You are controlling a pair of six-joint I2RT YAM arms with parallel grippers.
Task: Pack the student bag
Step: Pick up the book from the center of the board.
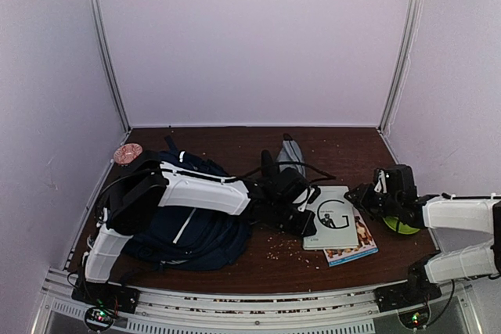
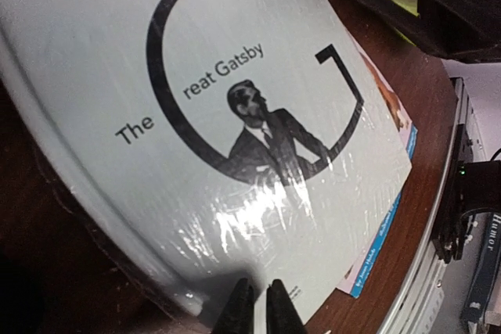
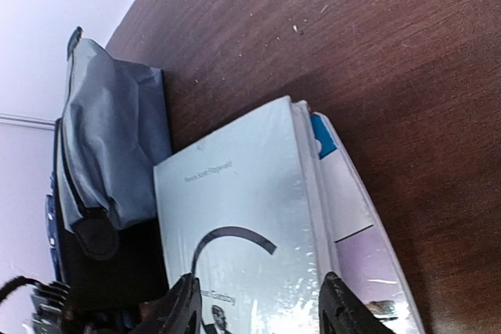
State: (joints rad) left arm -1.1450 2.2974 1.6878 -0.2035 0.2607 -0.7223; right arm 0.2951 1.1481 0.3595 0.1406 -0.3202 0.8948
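At the centre of the bench (image 1: pixel 235 140), your left end effector (image 2: pixel 255 309) has its fingers all but pressed together with nothing between them. The tips sit over the near corner of the book (image 2: pixel 235 131), and you cannot tell if they touch it. Your right end effector (image 3: pixel 262 312) is about half open and hovers by that book's edge on its 3 o'clock side. The bag (image 1: pixel 192 232) lies at the book's 9 o'clock, under the left arm. Open bench lies toward 12 o'clock, beside the pouch (image 3: pixel 109 146). A second book (image 1: pixel 356 253) underneath is mostly covered.

Brown table (image 1: pixel 344 150) bears student bag (image 1: pixel 211 232), grey pouch (image 1: pixel 291 154), stacked books (image 1: pixel 333 220), crumbs (image 1: pixel 283 245).
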